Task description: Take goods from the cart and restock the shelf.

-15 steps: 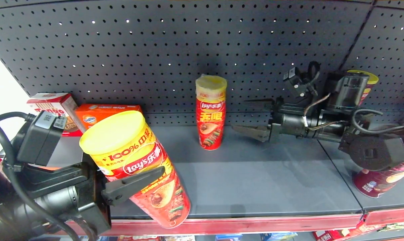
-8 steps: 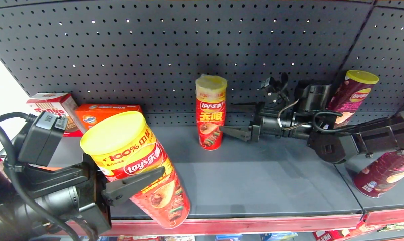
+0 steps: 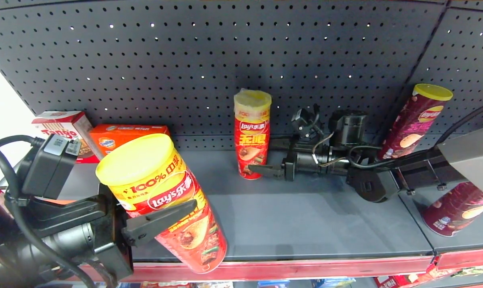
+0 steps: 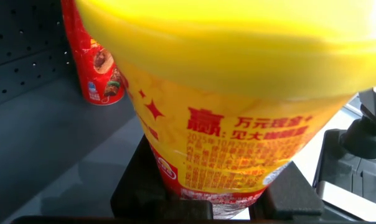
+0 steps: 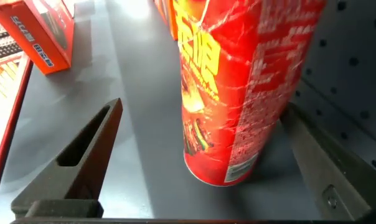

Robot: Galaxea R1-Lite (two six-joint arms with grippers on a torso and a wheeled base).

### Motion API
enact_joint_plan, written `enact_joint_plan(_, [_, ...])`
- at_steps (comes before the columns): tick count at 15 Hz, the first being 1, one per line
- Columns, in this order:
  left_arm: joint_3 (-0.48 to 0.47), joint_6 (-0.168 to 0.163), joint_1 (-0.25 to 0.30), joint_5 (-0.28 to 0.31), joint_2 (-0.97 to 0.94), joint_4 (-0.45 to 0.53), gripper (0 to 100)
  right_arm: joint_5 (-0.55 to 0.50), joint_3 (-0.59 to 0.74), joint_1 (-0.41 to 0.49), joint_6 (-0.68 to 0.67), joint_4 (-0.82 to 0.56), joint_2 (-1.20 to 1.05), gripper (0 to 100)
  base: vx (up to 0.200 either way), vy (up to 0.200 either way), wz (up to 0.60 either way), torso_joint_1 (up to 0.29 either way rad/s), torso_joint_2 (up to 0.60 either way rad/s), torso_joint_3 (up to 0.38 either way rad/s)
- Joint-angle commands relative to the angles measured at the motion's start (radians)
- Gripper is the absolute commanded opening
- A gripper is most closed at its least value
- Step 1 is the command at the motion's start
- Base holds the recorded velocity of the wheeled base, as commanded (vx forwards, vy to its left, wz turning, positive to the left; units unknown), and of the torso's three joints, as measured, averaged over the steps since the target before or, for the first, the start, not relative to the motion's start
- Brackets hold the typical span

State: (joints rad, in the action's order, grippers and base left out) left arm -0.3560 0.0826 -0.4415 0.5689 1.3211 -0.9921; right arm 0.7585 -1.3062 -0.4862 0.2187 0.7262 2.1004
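A red chips can with a yellow lid [image 3: 161, 200] is tilted over the front left of the grey shelf [image 3: 305, 216], with my left gripper [image 3: 153, 202] shut on its middle. In the left wrist view that can [image 4: 238, 124] sits between the two dark fingers [image 4: 138, 186]. A second red chips can [image 3: 252, 134] stands upright by the pegboard at the back centre. My right gripper [image 3: 263, 155] is open, one finger on each side of it. In the right wrist view this can [image 5: 238, 93] stands between the fingers [image 5: 82, 168], with a gap on the near side.
Two snack boxes, one white and red [image 3: 65, 128] and one orange [image 3: 125, 134], lie at the back left. A purple can [image 3: 417, 118] leans on the pegboard at the right, and another [image 3: 457, 208] is at the front right. The shelf's front edge is red [image 3: 285, 269].
My right arm has moved left and lower along the shelf, and its open fingers now straddle the standing can. The left arm and its can have stayed still.
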Motion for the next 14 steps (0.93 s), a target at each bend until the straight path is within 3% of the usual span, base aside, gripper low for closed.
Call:
enact_joint_plan(1, [-0.001, 0.000, 0.000, 0.000, 0.000, 0.000, 0, -0.001, 0.005, -0.002, 0.001, -0.002, -0.010, 100, 0.000, 0.000, 0.00, 0.000, 0.00, 0.000])
enact_joint_plan(5, [0.003, 0.000, 0.000, 0.000, -0.005, 0.000, 0, -0.015, 0.002, -0.002, -0.001, -0.002, -0.013, 100, 0.000, 0.000, 0.00, 0.000, 0.00, 0.000])
enact_joint_plan(14, [0.003, 0.002, 0.000, 0.000, 0.000, 0.001, 0, -0.007, -0.171, -0.014, -0.007, -0.004, 0.113, 100, 0.000, 0.000, 0.00, 0.000, 0.00, 0.000])
